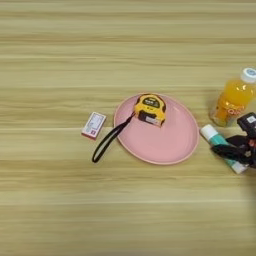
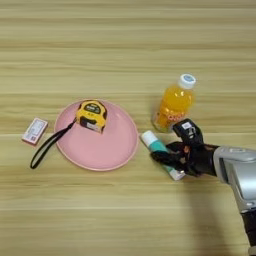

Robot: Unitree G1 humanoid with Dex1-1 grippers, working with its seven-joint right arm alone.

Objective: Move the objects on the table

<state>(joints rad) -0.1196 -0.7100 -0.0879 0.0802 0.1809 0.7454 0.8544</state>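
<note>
1 object looks placed: your tape measure [image 2: 91, 115], hard yellow-black plastic, sits on the smooth round pink plate [image 2: 100, 152], strap trailing onto the table [image 2: 125, 50]. Your right gripper [image 2: 172, 154] rests over the white-teal tube [image 2: 159, 146]; whether it grips, you cannot tell. Glossy juice bottle [image 2: 174, 104] and flat red-white box [image 2: 35, 131] look unmoved.

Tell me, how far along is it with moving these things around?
Possibly done: the tape measure already lies on the pink plate, its strap hanging over the rim onto the table. In hand or not, unclear: the right gripper is at the white-teal tube, which lies beside the plate. Untouched: the juice bottle stands upright behind it, and the small red-white box lies left of the plate.
</note>
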